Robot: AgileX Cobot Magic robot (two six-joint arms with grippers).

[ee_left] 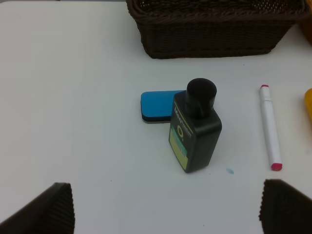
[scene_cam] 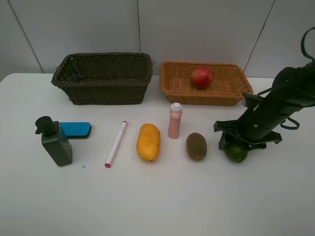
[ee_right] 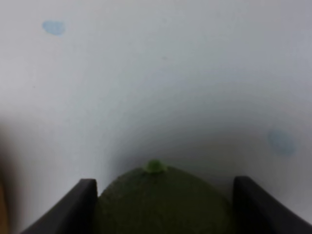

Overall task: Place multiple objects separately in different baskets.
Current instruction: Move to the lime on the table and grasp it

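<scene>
Green lime (scene_cam: 237, 153) lies at the right end of the row on the white table (scene_cam: 197, 201), with the right gripper (scene_cam: 242, 141) down over it. Its jaws stand one on each side, close against the skin, and they are already pinching it. The left gripper (ee_left: 165, 209) hangs wide apart short of the dark green pump bottle (ee_left: 195, 127), holding nothing. The likely risk is that the round, smooth fruit squirts out of an off-centre pinch and rolls left into the kiwi (scene_cam: 196, 146) or across the bare near surface. The way to the light orange-tan basket (scene_cam: 206, 101) looks open beyond the gripper, though its near rim calls for a lift. There is room inside on both sides of the red fruit (scene_cam: 202, 77).
</scene>
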